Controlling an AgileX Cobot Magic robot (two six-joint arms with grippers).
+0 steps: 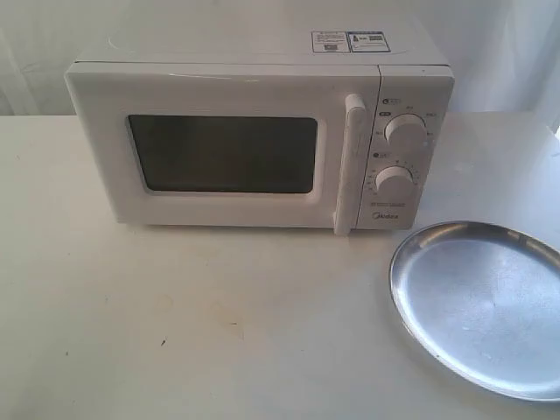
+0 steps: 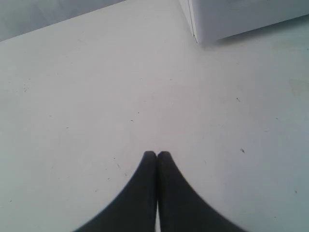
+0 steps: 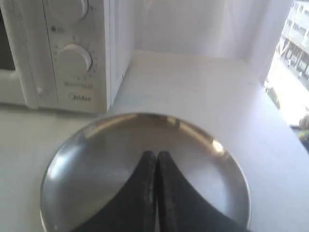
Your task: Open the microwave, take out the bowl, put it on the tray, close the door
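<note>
The white microwave [image 1: 262, 131] stands at the back of the table, its door [image 1: 219, 153] shut, with the vertical bar handle [image 1: 352, 162] beside the two dials. The bowl is hidden. The silver tray [image 1: 490, 302] lies bare at the front right. Neither arm shows in the exterior view. My left gripper [image 2: 157, 153] is shut and holds nothing, above bare table near a corner of the microwave [image 2: 231, 17]. My right gripper [image 3: 157, 153] is also shut and holds nothing, hanging over the tray [image 3: 87, 154], with the microwave's dial panel [image 3: 77, 58] beyond it.
The white table [image 1: 175, 324] runs wide in front of the microwave. White curtains hang behind it. In the right wrist view the table's far edge [image 3: 270, 92] meets a bright window.
</note>
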